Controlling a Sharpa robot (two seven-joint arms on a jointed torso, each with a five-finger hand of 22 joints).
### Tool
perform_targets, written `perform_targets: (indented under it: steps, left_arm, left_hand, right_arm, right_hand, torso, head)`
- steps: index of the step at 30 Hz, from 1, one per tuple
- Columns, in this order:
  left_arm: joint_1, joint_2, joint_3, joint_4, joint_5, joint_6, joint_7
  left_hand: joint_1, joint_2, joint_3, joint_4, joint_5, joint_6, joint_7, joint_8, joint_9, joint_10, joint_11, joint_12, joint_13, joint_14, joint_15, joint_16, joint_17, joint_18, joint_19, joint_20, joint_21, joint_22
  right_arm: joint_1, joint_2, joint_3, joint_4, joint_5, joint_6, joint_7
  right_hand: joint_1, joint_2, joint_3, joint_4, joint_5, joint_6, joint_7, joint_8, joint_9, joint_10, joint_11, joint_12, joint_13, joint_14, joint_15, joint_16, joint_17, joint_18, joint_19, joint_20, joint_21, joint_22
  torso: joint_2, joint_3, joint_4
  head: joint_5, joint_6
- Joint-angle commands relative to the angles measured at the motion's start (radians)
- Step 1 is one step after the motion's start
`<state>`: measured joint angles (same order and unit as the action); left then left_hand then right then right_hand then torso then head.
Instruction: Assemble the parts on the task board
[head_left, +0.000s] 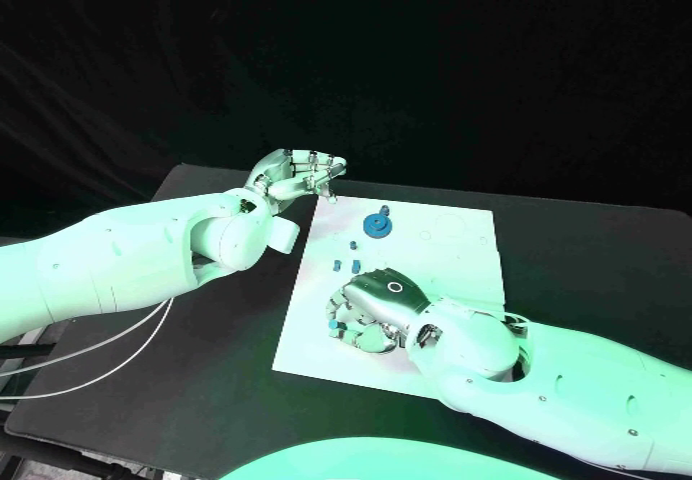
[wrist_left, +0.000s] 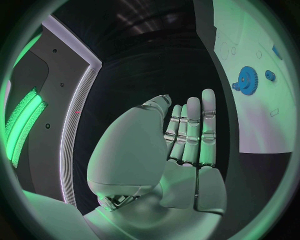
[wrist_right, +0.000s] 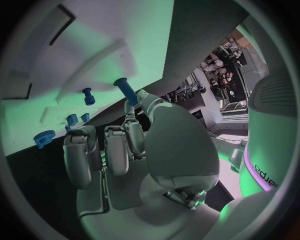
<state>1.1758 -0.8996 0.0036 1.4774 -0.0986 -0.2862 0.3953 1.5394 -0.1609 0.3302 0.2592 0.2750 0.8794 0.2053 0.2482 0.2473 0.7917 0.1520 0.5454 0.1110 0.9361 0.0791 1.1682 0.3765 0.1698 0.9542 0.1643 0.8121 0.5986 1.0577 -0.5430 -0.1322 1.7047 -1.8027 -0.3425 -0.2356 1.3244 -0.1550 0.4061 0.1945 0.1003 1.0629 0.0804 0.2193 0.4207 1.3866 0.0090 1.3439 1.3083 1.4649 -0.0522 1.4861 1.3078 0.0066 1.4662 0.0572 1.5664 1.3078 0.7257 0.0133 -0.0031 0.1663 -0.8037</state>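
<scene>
1. My left arm reaches in across the table's far left corner, and my left hand (head_left: 299, 174) hangs at the task board's far corner.
2. Its fingers (wrist_left: 194, 135) lie straight and close together, holding nothing.
3. My right arm lies low over the near right of the table; my right hand (head_left: 378, 305) is curled, pinching a blue peg (wrist_right: 125, 91).
</scene>
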Motion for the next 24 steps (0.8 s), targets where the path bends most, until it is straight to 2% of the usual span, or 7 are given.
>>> perform_targets:
  steps: [1,17,20,24]
  left_arm:
    - [0.001,0.001,0.001,0.001,0.004,0.013,0.005]
    - [0.001,-0.001,0.001,-0.001,0.004,0.011,0.004]
    - [0.001,-0.002,0.001,-0.001,0.004,0.011,0.004]
    - [0.001,-0.002,0.001,-0.001,0.004,0.011,0.004]
  left_hand:
    - [0.001,-0.009,0.005,0.001,0.003,-0.005,0.001,0.006,0.000,-0.010,0.000,0.003,-0.001,-0.006,-0.001,-0.004,-0.002,0.014,-0.007,0.001,-0.005,0.000]
    - [0.002,-0.008,0.011,-0.002,0.003,-0.006,0.002,0.007,0.000,-0.013,0.000,0.004,-0.001,-0.007,-0.001,-0.004,-0.002,0.014,-0.007,0.001,-0.004,0.001]
    - [0.002,-0.008,0.011,-0.002,0.003,-0.006,0.002,0.007,0.000,-0.013,0.000,0.004,-0.001,-0.007,-0.001,-0.004,-0.002,0.014,-0.007,0.001,-0.004,0.001]
    - [0.002,-0.008,0.011,-0.002,0.003,-0.006,0.002,0.007,0.000,-0.013,0.000,0.004,-0.001,-0.007,-0.001,-0.004,-0.002,0.014,-0.007,0.001,-0.004,0.001]
  right_arm:
    - [-0.001,-0.005,-0.001,0.003,-0.011,0.023,-0.003]
    - [-0.001,-0.030,-0.001,0.013,-0.019,0.025,-0.010]
    - [-0.001,-0.032,-0.001,0.015,-0.019,0.021,-0.008]
    - [-0.001,-0.032,-0.001,0.016,-0.017,0.011,-0.003]
  right_hand:
    - [0.000,0.011,0.006,0.000,0.003,0.006,-0.002,0.004,0.003,0.004,-0.004,0.006,0.037,0.070,-0.008,0.006,0.066,-0.007,0.105,-0.007,0.004,0.263]
    - [-0.006,0.001,0.003,0.000,0.002,0.002,-0.002,0.006,0.005,-0.003,-0.005,-0.001,0.030,0.070,-0.010,0.007,0.068,-0.007,0.105,-0.010,0.004,0.263]
    - [-0.015,-0.010,-0.001,0.003,0.002,-0.010,0.002,0.002,0.004,-0.010,-0.002,-0.008,0.024,0.070,-0.008,0.007,0.068,-0.007,0.105,-0.010,0.004,0.263]
    - [-0.047,-0.041,-0.027,0.021,0.005,-0.057,0.018,-0.022,-0.005,-0.027,0.011,-0.025,0.007,0.070,0.002,0.008,0.070,-0.007,0.105,-0.004,0.004,0.263]
  torso:
    - [0.000,0.0000,0.0000]
    - [0.000,-0.0001,0.0006]
    - [0.001,0.0001,0.0008]
    - [0.000,-0.0003,0.0003]
  head:
    - [0.000,0.000]
    - [0.000,0.001]
    - [0.000,0.001]
    - [-0.001,0.002]
